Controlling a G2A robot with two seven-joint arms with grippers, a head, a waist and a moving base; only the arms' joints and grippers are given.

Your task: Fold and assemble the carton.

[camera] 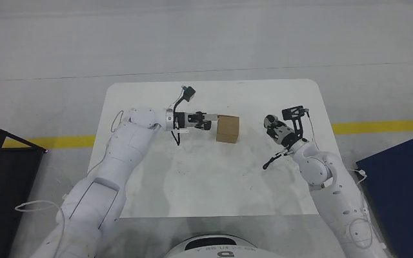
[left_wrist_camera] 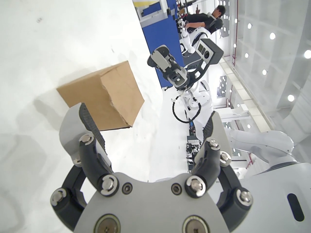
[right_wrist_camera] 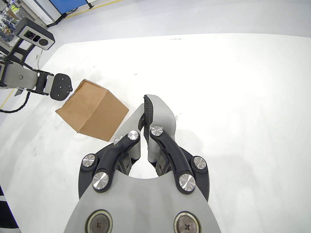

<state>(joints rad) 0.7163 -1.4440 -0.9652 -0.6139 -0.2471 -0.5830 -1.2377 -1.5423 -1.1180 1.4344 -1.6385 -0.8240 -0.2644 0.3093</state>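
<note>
Where the left arm [camera: 139,126] lies out over the white worktop [camera: 193,187], the left jaws stand wide open with nothing between them, their ribbed fingers [left_wrist_camera: 91,124] well apart. Their tips are just beside the left face of the carton [camera: 228,128]; whether they touch it I cannot tell. From the left wrist, one finger covers the carton's near corner.

The carton is a small brown box sitting flat on the worktop, roughly midway between the two arms and a little toward the far edge. Every face that shows is folded shut, so what it holds, if anything, cannot be seen. One corner seam, seen from the left wrist, runs ragged.

To the right of the carton and clearly apart from it, the right jaws are pressed together, the fingers [right_wrist_camera: 161,112] meeting at their tips and gripping nothing. The right arm [camera: 316,164] bends back from there toward the near right corner of the worktop.

Around the worktop, a dark frame [camera: 22,145] stands at the left edge of the top view. A yellow line [camera: 64,140] crosses the grey floor [camera: 206,39] and shows on both sides of the worktop. A blue panel [camera: 393,187] stands at the right edge.
</note>
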